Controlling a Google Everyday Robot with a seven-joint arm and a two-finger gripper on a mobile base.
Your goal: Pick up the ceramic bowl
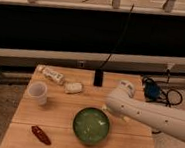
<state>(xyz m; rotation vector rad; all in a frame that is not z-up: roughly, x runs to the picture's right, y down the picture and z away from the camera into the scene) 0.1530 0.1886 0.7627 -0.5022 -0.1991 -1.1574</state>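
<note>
1. Ceramic bowl (90, 126) sits upright at the front middle of the wooden table (61, 116), well apart from the white cup (38, 92)
2. My gripper (106, 108) hangs by the bowl's far right rim, mostly hidden under my arm; it is open
3. I judge the bowl stiff, weighty, glaze-slick and breakable, so I would pinch across the rim wall, squarely and gently
</note>
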